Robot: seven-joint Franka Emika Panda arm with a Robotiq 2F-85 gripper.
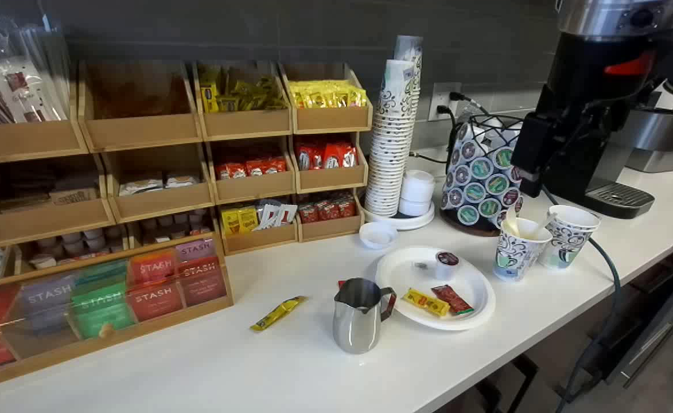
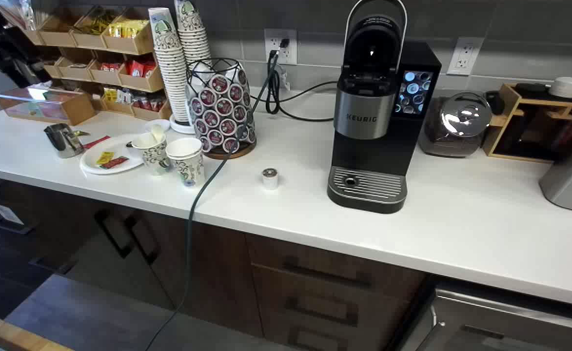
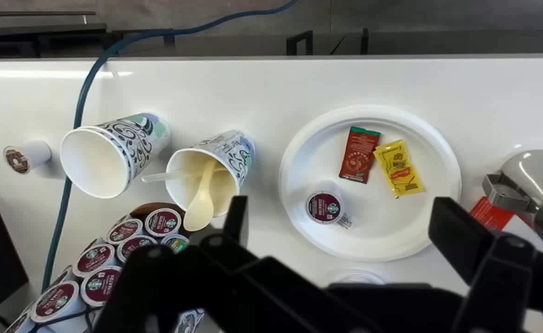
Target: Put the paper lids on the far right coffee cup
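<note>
Hand (image 3: pixel 340 222): spread wide, its fingers standing at the lower part of the wrist view.
Fingers (image 3: pixel 238 219): black, well apart, tips roughly level.
Wrist (image 1: pixel 606 20): metallic grey, at the top right in an exterior view, the black hand below it.
Tilt: in an exterior view the hand (image 2: pixel 33 74) slants down from the upper left corner, its finger gap too dark to tell.

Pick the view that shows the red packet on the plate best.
Wrist view: it looks down on the red packet, with its printed face large and clear. Both exterior views also show it on the plate, but smaller, at a slant, the print unreadable.
</note>
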